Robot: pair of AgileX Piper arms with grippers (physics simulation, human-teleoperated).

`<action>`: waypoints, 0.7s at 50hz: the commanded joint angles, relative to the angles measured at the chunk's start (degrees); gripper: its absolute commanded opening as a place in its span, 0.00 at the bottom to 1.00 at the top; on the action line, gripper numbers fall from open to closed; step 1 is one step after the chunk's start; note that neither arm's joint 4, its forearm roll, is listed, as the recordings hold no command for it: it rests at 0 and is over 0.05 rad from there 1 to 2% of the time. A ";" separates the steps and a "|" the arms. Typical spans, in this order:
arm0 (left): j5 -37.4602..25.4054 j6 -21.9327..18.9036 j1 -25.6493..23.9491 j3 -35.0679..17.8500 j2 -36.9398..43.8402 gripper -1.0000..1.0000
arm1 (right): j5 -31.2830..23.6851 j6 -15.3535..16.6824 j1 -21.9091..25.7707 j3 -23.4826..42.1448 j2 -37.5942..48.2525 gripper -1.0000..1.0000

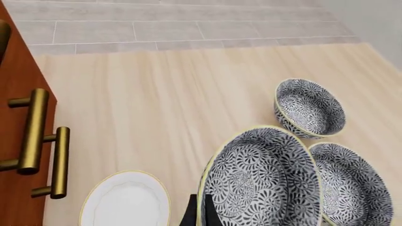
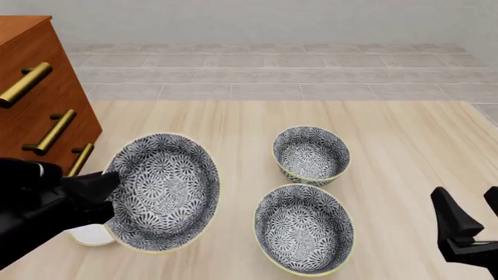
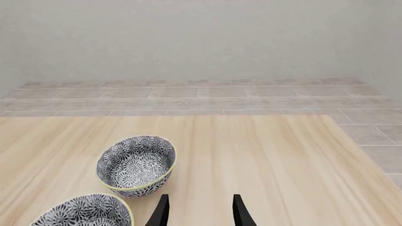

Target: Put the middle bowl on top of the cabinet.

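My left gripper (image 2: 111, 191) is shut on the rim of the middle bowl (image 2: 165, 192), a deep black-and-white floral bowl with a pale yellow rim. The bowl is lifted off the table and tilted on edge, its inside facing the front camera. In the left wrist view the bowl (image 1: 264, 179) fills the area in front of the gripper (image 1: 201, 214). The reddish-brown cabinet (image 2: 39, 99) with brass handles stands at the far left, close beside the held bowl; its front (image 1: 16, 141) shows in the wrist view. My right gripper (image 2: 473, 213) hangs open and empty at the near right.
Two matching bowls rest on the wooden table, one farther back (image 2: 311, 154) and one nearer (image 2: 304, 228). Both show in the right wrist view, the far bowl (image 3: 136, 165) and the near bowl (image 3: 84, 212). A flat white plate (image 2: 90, 235) lies below the held bowl, near the cabinet's foot.
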State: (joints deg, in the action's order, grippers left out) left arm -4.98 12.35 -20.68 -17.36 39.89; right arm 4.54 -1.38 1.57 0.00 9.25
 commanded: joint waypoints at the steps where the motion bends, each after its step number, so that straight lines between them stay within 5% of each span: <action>1: -2.05 0.59 0.03 -1.44 -1.79 0.00 | 0.99 0.14 0.19 0.00 0.90 1.00; 35: -12.18 0.70 3.07 -11.36 -3.96 0.00 | 1.51 -0.19 0.48 0.00 0.67 1.00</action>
State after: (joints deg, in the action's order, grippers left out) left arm -13.95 13.02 -18.59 -25.13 36.54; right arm 5.81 -1.35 1.96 0.01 9.97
